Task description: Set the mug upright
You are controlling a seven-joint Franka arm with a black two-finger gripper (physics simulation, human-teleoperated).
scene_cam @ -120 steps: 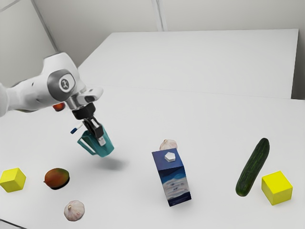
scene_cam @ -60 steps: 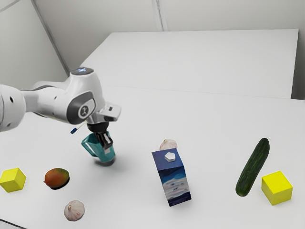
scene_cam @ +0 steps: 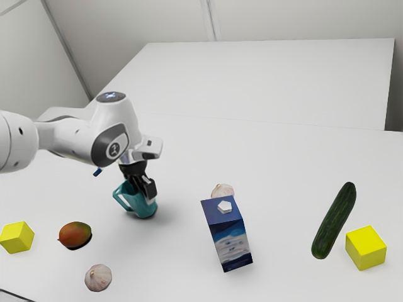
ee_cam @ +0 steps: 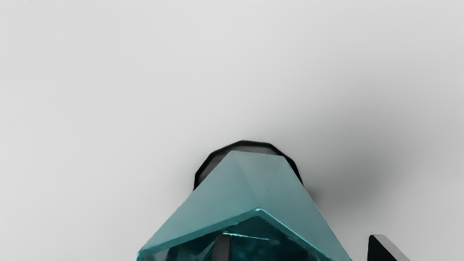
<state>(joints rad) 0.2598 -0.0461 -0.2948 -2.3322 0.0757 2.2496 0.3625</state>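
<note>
The teal faceted mug point(scene_cam: 140, 205) has settled from its tilt onto its base beneath the black two-finger gripper point(scene_cam: 145, 190), fingers apart astride its wall, apparently upright as the task asks.

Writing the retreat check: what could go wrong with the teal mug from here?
Catching: one black finger is inside the faceted teal mug, the other outside; a sideways retreat could snag the wall and tip it.

Dragging: in the exterior view the fingers are close to the rim, so turning the hand before lifting clear might knock it over.
</note>
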